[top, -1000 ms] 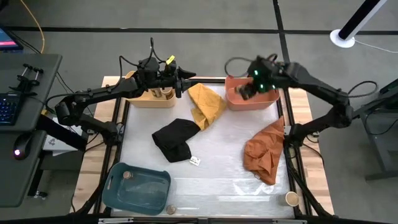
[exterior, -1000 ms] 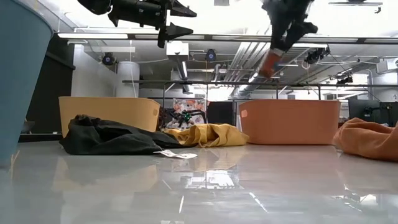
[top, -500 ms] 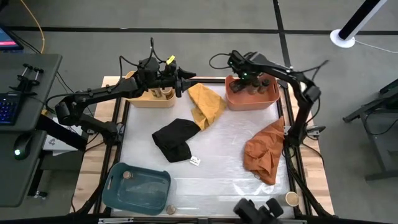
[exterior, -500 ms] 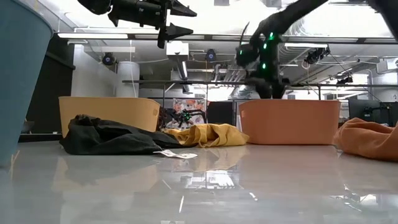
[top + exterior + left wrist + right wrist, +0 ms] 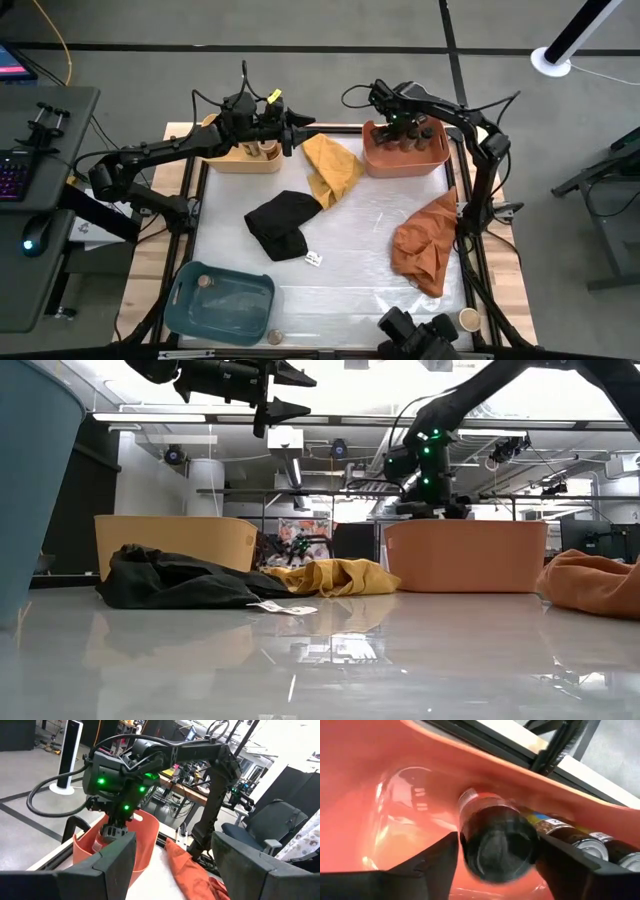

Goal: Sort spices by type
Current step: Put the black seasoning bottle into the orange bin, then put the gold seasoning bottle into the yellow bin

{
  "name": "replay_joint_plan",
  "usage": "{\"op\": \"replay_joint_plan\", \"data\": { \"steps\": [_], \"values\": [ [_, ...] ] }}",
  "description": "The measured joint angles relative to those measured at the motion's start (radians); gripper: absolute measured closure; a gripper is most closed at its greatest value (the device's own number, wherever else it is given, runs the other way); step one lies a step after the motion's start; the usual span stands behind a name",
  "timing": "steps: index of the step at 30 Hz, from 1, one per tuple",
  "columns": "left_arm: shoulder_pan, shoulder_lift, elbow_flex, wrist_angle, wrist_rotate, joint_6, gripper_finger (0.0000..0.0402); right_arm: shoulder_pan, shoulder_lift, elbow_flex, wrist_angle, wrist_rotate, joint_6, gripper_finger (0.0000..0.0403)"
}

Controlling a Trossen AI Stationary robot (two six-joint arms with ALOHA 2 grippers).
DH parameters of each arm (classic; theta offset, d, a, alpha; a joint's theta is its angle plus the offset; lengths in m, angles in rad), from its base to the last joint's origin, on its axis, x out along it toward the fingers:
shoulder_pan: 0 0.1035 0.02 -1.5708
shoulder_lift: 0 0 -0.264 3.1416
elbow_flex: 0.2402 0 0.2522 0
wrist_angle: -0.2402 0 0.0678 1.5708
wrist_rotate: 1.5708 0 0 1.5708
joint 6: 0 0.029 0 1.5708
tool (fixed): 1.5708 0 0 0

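My right gripper (image 5: pixel 400 128) reaches down into the orange bin (image 5: pixel 437 160) at the table's far right and is opening around a spice jar with a black top (image 5: pixel 497 842). More dark-topped jars (image 5: pixel 580 840) stand beside it against the bin's wall. My left gripper (image 5: pixel 303 131) hangs open and empty high over the right end of the yellow bin (image 5: pixel 232 160), where jars (image 5: pixel 265 150) stand. Another jar (image 5: pixel 205 282) sits in the blue bin (image 5: pixel 240 310). Loose jars stand at the near edge (image 5: pixel 275 338) and near right corner (image 5: pixel 468 319). My right gripper has the black-topped jar loose between its two fingers, one finger (image 5: pixel 427 865) on each side of the jar just below its cap (image 5: pixel 470 827). The fingers come from above, pointing down into the orange bin. The jar's top faces the wrist; its bottom is hidden.
A yellow cloth (image 5: pixel 332 168) lies between the yellow and orange bins, a black cloth (image 5: pixel 283 224) at the table's middle, an orange cloth (image 5: pixel 428 243) along the right side. A small white scrap (image 5: pixel 314 259) lies near the black cloth. A dark object (image 5: pixel 415 335) shows at the near edge.
My right gripper has come down from above the orange bin into it, shifting a little toward the table's left, with the jar still between its fingers. The left arm has kept still.
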Motion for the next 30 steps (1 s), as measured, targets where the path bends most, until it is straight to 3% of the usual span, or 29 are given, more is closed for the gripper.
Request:
{"op": "replay_joint_plan", "data": {
  "steps": [4, 12, 16, 20, 24, 30],
  "values": [
    [0.000, 0.000, 0.000, 0.000, 0.000, 0.000, 0.0156, -0.006, -0.001, 0.001, -0.002, 0.001, 0.001, 0.0118],
    [0.000, 0.000, 0.000, 0.000, 0.000, 0.001, 0.0156, -0.011, -0.047, 0.002, -0.006, -0.046, -0.009, 0.0112],
    [0.000, 0.000, 0.000, -0.001, 0.000, 0.000, 0.0156, -0.009, -0.135, 0.002, -0.010, -0.077, -0.050, 0.0111],
    [0.000, 0.000, 0.000, -0.001, 0.000, -0.025, 0.0156, 0.009, -0.260, 0.002, -0.021, -0.193, -0.087, 0.0111],
    [0.000, 0.000, 0.000, -0.006, 0.000, -0.026, 0.0156, 0.082, -0.388, 0.002, -0.076, -0.390, -0.122, 0.0110],
    [0.001, 0.000, 0.000, -0.020, 0.000, -0.025, 0.0156, 0.316, -0.494, -0.049, -0.306, -0.414, 0.018, 0.0112]
  ]
}}
